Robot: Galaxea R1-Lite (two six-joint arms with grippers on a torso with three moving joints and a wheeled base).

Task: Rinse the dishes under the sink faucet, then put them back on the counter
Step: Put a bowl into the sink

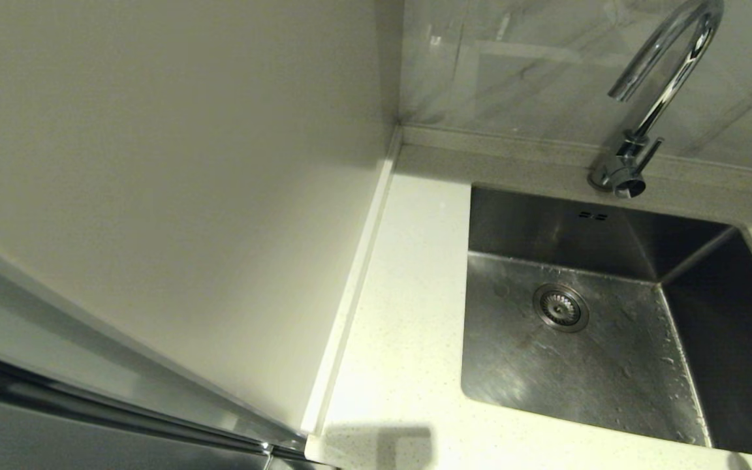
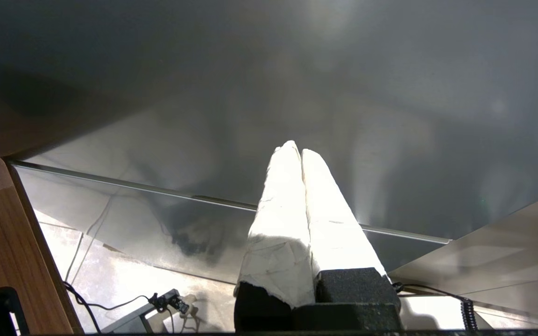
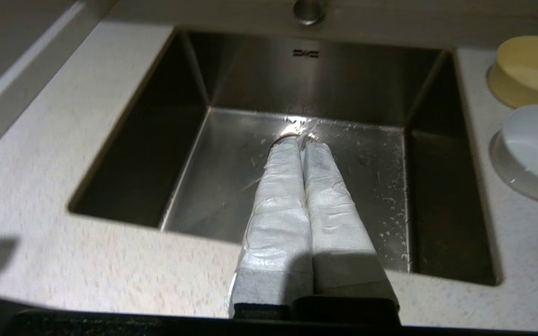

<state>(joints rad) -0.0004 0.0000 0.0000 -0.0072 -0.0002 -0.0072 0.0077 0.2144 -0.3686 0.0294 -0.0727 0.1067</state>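
Right wrist view: the right hand [image 3: 302, 145], tape-wrapped fingers pressed together and empty, is seen above the wet steel sink [image 3: 231, 186], hiding its drain; yellow bowl [image 3: 528, 70] and white bowl [image 3: 533, 151] are cropped on the speckled worktop [image 3: 63, 205]; the left hand [image 2: 297, 151] is likewise closed, empty.

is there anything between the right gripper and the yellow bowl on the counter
Nothing visible. The shut right gripper hangs over the steel sink; the round yellow bowl sits on the white speckled counter beside the basin, only open sink and counter between.
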